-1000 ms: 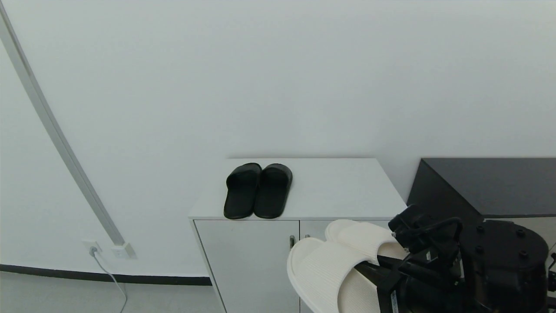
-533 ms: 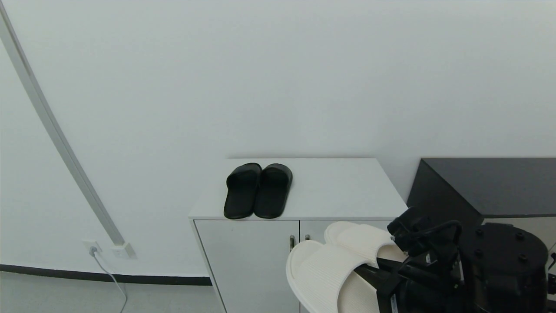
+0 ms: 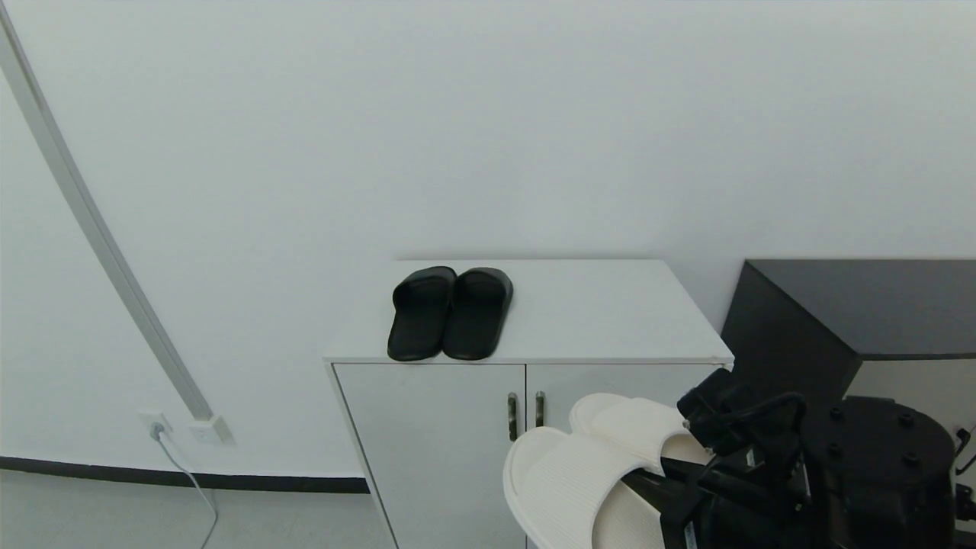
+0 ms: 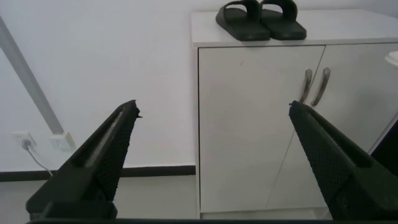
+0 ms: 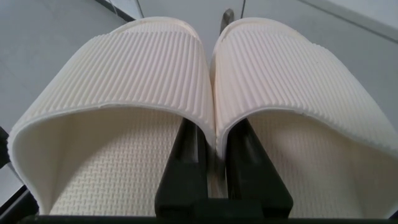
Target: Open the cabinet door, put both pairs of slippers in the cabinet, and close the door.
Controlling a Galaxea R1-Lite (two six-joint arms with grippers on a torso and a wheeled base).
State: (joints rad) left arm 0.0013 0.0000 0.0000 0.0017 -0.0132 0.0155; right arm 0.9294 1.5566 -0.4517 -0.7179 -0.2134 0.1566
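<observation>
While right claw [image 5: 214, 149] clamps white slippers [image 3: 579, 473] | left claw [image 4: 212, 107] apart; black slippers [image 3: 450, 313] atop cabinet [image 3: 595, 313]

In the lower centre-right, the cream slippers [image 3: 587, 473] have finely ribbed straps and pebble-textured footbeds, the plain matte black slippers [image 3: 450, 313] at centre contrast with the white cabinet [image 3: 595, 320] and its dark metal handles [image 3: 512, 406], and a black unit [image 3: 862, 305] sits at right.
</observation>
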